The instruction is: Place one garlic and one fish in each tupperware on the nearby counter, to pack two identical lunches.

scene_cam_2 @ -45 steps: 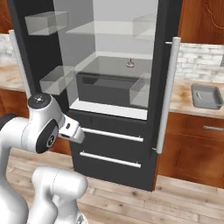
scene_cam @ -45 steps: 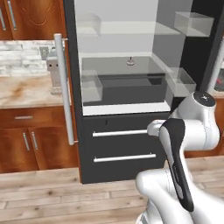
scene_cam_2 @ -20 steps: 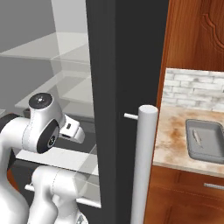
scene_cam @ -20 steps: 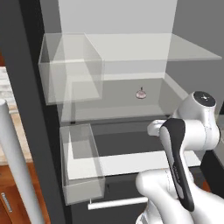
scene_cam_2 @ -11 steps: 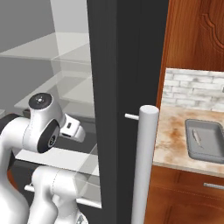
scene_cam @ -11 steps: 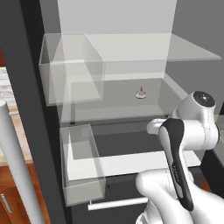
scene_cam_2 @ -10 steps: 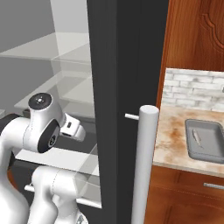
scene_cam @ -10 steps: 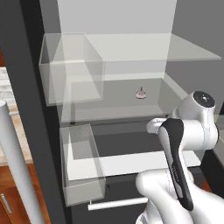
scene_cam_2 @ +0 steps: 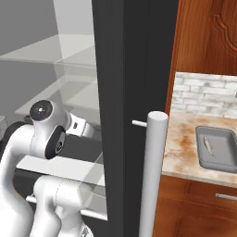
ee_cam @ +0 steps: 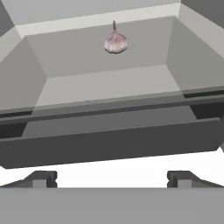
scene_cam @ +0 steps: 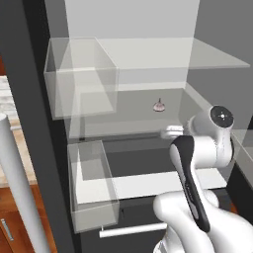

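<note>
- clear bin [scene_cam: 81,76] far left on the inside of the fridge door, second clear bin [scene_cam: 94,185] below it on the door side; two bins counted, neither part of the task
- one garlic [scene_cam: 159,105] in sight, sits alone on the grey glassy shelf [scene_cam: 133,123] toward the back, stem tip up; the hand view puts it straight ahead, well apart from the fingertips [ee_cam: 41,178]
- handling guess: bulb is tiny and light, firm, with a round papery skin that could slip or roll; likely best to pinch across the widest part of the body, not the thin stem, fingers coming in low over the shelf
- gripper [ee_cam: 109,178] has its jaws spread wide, nothing between them; in the left base view the hand sits at the shelf's front edge, aimed at the bulb
- arm [scene_cam_2: 44,134] is raised in front of the open fridge
- far right: one tupperware [scene_cam_2: 216,149], grey tray on the counter [scene_cam_2: 183,148], a slim pale shape lying inside looks like a fish [scene_cam_2: 208,146], too small to be sure
- count: garlic one, tray one, fish one maybe; no red fish or second tray seen
- judgement: task is early, garlic pickup not yet done
</note>
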You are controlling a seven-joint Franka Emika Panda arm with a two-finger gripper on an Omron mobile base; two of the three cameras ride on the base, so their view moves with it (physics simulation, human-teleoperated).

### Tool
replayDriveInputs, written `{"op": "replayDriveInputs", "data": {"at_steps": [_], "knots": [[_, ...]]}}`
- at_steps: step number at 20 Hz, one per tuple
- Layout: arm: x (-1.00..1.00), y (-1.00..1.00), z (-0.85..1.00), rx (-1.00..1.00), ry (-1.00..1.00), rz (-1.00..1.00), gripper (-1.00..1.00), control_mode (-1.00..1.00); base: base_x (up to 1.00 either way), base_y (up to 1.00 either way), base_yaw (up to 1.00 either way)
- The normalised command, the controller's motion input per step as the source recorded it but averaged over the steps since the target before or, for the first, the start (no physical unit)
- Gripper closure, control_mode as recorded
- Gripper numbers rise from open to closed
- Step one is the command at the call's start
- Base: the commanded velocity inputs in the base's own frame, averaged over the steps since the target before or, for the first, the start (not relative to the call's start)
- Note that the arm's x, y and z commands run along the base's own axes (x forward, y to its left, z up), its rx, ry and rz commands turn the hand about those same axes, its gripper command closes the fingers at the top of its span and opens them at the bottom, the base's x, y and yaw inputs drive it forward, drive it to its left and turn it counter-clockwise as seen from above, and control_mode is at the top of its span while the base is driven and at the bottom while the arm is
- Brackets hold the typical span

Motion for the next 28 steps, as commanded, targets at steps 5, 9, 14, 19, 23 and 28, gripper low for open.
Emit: {"op": "replayDriveInputs", "data": {"at_steps": [5,9,14,19,23,28], "knots": [[0.52,-0.18,0.33,0.0,-0.09,-0.06,-1.0,-1.0,0.0,0.0,0.0],[0.72,-0.34,0.17,0.0,0.0,-0.06,-1.0,-1.0,0.0,0.0,0.0],[0.81,-0.16,0.06,0.0,0.0,-0.02,-1.0,-1.0,0.0,0.0,0.0],[0.61,0.0,0.0,0.0,0.01,0.0,-1.0,-1.0,0.0,0.0,0.0],[0.45,0.0,0.0,0.0,0.01,0.0,-1.0,-1.0,0.0,0.0,0.0],[0.55,0.0,0.0,0.0,0.0,0.0,-1.0,-1.0,0.0,0.0,0.0]]}}
